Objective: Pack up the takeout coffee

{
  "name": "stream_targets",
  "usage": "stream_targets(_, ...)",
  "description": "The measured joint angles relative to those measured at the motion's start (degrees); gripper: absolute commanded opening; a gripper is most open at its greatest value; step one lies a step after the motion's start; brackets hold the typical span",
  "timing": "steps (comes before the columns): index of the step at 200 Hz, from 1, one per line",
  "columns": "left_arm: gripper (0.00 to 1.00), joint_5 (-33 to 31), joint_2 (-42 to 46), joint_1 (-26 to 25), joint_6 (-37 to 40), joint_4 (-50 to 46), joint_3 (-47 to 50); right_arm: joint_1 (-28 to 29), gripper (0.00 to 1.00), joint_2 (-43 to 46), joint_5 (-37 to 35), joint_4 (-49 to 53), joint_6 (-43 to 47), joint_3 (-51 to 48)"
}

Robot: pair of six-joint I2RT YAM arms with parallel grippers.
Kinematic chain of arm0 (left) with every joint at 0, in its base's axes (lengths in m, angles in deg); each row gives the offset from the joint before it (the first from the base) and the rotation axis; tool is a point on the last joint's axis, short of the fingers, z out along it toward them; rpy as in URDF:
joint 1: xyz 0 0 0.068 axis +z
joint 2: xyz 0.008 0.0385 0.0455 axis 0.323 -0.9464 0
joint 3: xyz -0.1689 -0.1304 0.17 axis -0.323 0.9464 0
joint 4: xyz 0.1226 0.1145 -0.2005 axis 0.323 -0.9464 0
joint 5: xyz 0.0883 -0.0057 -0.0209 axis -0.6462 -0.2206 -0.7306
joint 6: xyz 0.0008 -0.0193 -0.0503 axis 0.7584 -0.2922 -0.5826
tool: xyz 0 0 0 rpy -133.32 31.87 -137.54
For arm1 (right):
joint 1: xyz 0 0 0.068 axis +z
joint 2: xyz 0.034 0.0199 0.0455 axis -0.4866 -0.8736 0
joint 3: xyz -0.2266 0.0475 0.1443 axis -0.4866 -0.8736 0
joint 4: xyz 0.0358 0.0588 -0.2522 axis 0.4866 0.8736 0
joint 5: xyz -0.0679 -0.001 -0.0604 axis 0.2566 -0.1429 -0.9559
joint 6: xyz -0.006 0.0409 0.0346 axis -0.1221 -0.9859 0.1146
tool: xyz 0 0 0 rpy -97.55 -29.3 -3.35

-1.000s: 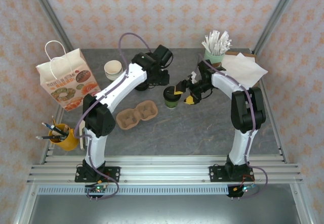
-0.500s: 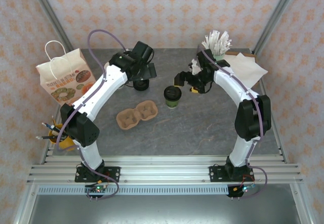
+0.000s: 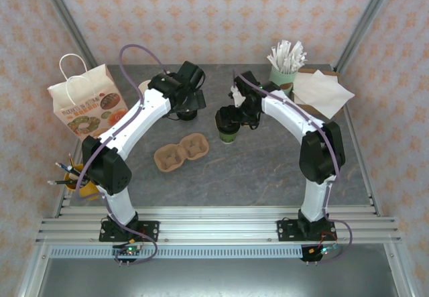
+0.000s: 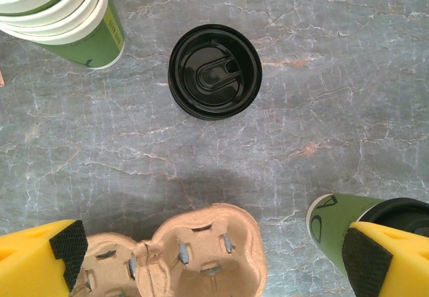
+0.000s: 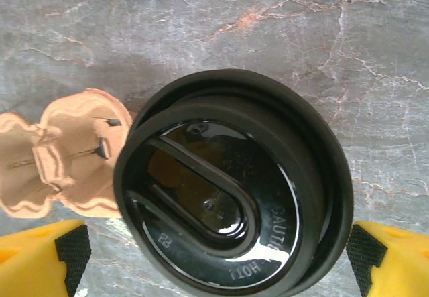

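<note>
Now both gape wide, empty: my right gripper [image 5: 216,251] has swung above the takeout coffee [image 5: 231,190], a green paper cup with round black plastic lid, upright near the brown pulp two-cup carrier [image 3: 181,151]; my left gripper [image 4: 214,253] has backed off, so lifting looks next

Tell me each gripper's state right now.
Left gripper: open, holding nothing.
Right gripper: open over the coffee, not gripping it.

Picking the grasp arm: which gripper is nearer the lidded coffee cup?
Right. The right gripper hangs directly over the coffee cup, open fingers either side of it. The left gripper is off to the cup's side, by a loose black lid.
</note>
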Motion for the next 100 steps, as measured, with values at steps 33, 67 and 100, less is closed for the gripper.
stream_targets(33,1.0,0.0,0.0,0.0,0.0,0.0,0.0,0.0,0.99,-0.8,-2.0,0.4,0.3,0.5)
stream_targets(67,1.0,0.0,0.0,0.0,0.0,0.0,0.0,0.0,0.99,-1.2,-2.3,0.5,0.2,1.3)
stream_targets(100,1.0,0.0,0.0,0.0,0.0,0.0,0.0,0.0,0.99,-2.6,-1.3,0.6,0.2,2.6)
